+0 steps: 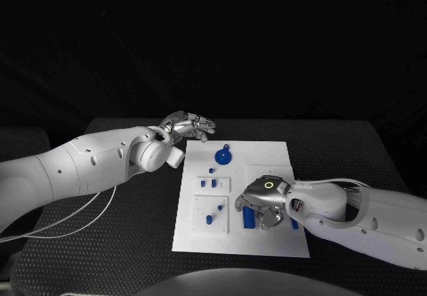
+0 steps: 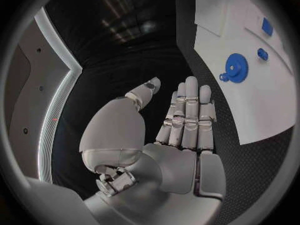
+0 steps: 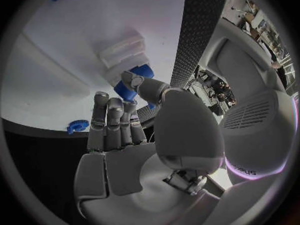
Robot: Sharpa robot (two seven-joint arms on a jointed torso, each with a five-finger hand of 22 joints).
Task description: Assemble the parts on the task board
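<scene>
the right hand [image 1: 263, 200] hovers low over the white rectangular task board [image 1: 267, 157], fingers apart, holding nothing, above a long blue bar part [image 1: 248, 217] at the board's 5 o'clock. the left hand [image 1: 187, 127] sits just off the board's 11 o'clock corner, fingers straight, empty. a round blue gear part [image 1: 224, 155] lies at the board's 12 o'clock.

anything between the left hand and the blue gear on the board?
Nothing visible. The left hand hovers open off the far left corner of the white task board; the round blue gear lies flat just inside that corner, with bare board and black table between them.
</scene>
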